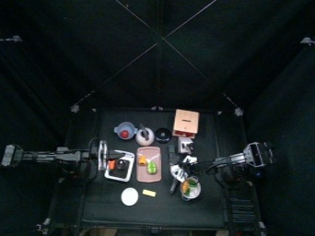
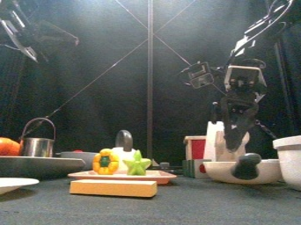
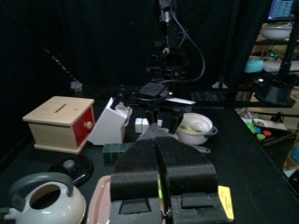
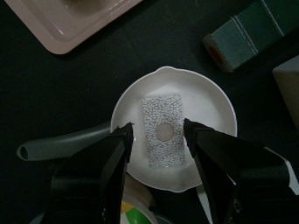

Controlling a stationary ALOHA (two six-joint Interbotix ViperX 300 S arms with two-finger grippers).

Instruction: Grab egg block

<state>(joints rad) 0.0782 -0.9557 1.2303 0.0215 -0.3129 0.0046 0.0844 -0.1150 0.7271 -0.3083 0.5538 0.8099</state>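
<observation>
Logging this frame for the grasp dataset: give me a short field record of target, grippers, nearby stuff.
target: grey speckled rectangular block with a pale round spot in a white pan
right gripper: open, above the pan, jaws either side of the block
left gripper: shut, low over the table's left side, holding nothing
nearby: pink tray with toy vegetables, kettle, wooden box
grasp: not yet made

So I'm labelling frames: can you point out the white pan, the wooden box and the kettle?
white pan (image 4: 205,114), right wrist view, bare inner rim
wooden box (image 3: 59,122), left wrist view, front face
kettle (image 3: 47,203), left wrist view, body
</observation>
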